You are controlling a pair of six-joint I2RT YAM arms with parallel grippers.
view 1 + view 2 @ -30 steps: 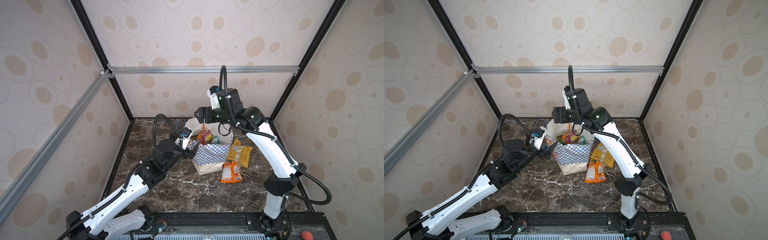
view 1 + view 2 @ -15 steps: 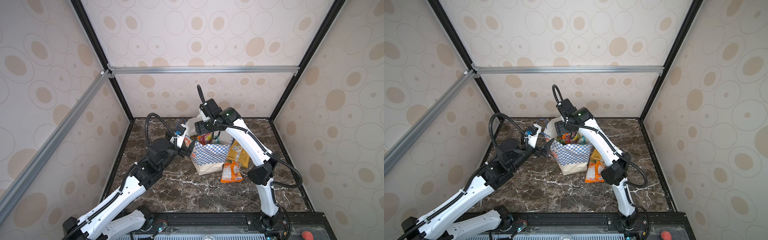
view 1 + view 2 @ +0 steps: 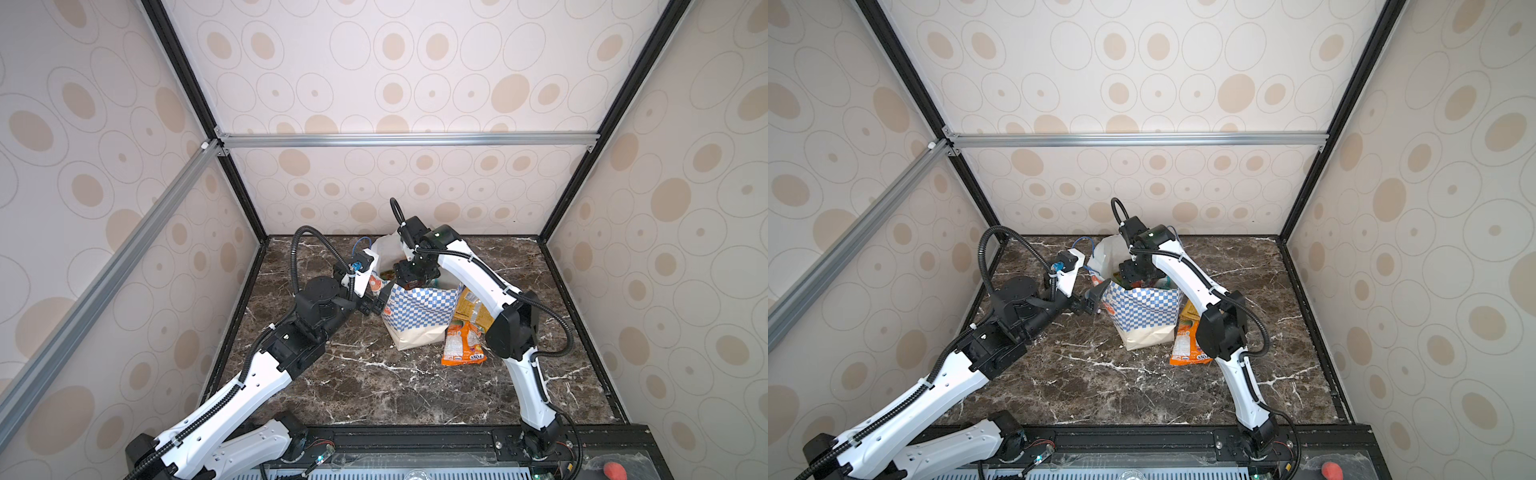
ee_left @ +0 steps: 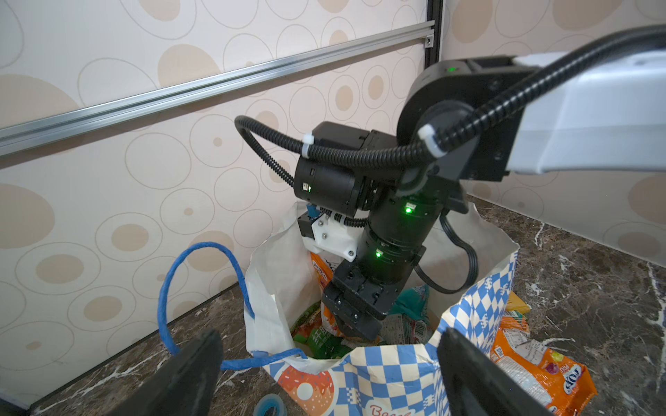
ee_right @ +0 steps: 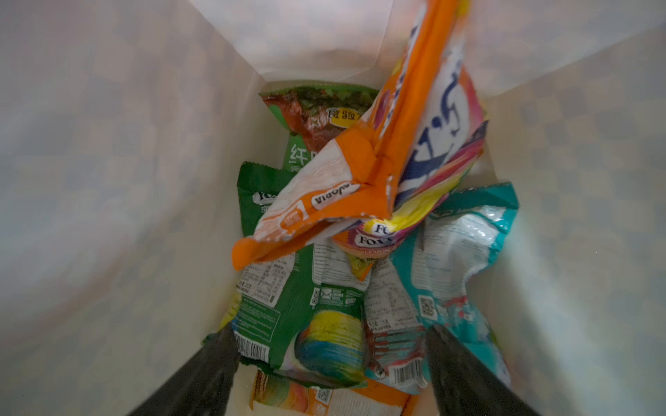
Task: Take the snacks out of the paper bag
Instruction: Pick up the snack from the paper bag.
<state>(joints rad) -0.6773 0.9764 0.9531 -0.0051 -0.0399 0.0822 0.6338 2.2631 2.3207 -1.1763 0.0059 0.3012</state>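
Dark marble tabletop point(image 3: 374, 386), patterned walls. Upright paper bag point(image 3: 415, 316) mid-table; snacks point(image 5: 461, 252) piled inside, two loose packets point(image 3: 463, 345) lying beside it. Foil likely light, crinkly, slippery; pinch flat sealed edge. Inside bag, right gripper point(image 5: 329, 335) spread, empty, green packet point(image 5: 299, 288) directly beneath. At bag rim, left gripper point(image 4: 329, 345) spread wide, holding nothing.

I see the bag point(image 3: 417, 309) white, banded in blue-and-white checks with an orange round logo; its cord point(image 4: 201, 288) is blue. Inside lie a green packet point(image 5: 288, 288), a teal packet point(image 5: 465, 252) and an orange-and-white packet point(image 5: 360, 173). Right of it are an orange packet point(image 3: 463, 349) and a yellow packet point(image 3: 473, 307). The table point(image 3: 374, 386) is dark brown marble, white-veined.
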